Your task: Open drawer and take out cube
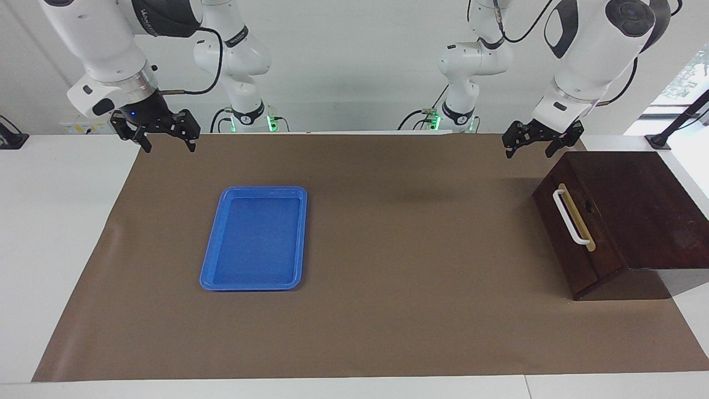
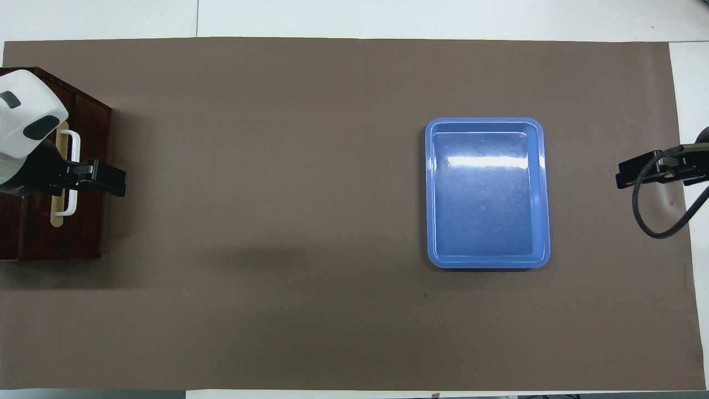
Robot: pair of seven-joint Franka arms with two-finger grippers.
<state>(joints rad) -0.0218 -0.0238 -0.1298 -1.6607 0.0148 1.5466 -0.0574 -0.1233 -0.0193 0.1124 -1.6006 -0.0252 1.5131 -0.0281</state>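
Brown mat (image 1: 388, 310) lay closest to my camera, bare along its front edge. Taking the drawer (image 1: 573, 221) as landmark and scanning left to right in the facing view: right gripper (image 1: 157, 130), jaws open and empty, waited in the air well apart from it at the opposite end. Blue tray (image 1: 253, 239) sat between, empty. Left gripper (image 1: 540, 138), jaws open and holding nothing, hung just above the drawer box's robot-side corner, clearly the nearer hand. Drawer was fully shut. White handle (image 1: 570, 217) ran lengthways across the front, facing the tray; I judged the pull would go that way. Cube unseen, presumably inside the drawer.
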